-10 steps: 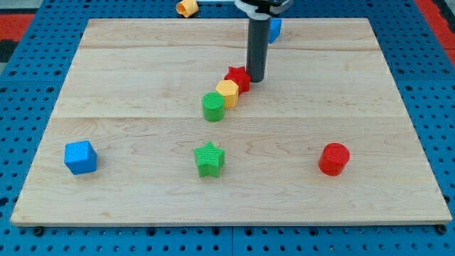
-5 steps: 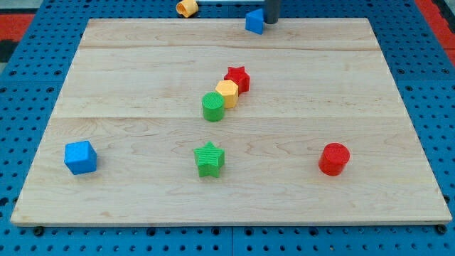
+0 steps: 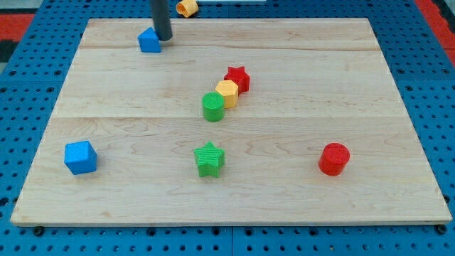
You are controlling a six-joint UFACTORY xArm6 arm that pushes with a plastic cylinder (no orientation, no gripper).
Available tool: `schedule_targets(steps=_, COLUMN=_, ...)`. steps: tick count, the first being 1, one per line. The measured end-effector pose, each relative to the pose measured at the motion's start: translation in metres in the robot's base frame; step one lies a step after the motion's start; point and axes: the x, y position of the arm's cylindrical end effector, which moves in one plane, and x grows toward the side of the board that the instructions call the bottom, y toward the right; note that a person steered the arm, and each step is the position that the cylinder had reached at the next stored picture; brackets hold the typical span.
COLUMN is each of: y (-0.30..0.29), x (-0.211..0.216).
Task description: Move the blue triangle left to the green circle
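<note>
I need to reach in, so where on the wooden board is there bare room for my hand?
Bare wood lies along the view's right side above the red cylinder, and between the blue cube and the blue triangle. It is crowded mid-board, where the green cylinder, yellow hexagon and red star touch.

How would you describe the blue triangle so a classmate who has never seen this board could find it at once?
Start at the wooden board and go to its top-left area, where the dark rod comes down. My tip is right beside the blue triangle, on its right. The blue cube, the only other blue block, lies far below, near the bottom-left corner.
</note>
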Motion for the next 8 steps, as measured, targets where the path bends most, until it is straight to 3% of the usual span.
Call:
schedule_targets(steps=2, y=-0.075, x=-0.014)
schedule_targets(steps=3, y=-0.106, x=0.004)
schedule_targets(steps=5, y=-0.017, x=0.026)
schedule_targets(steps=8, y=0.053, x=0.101)
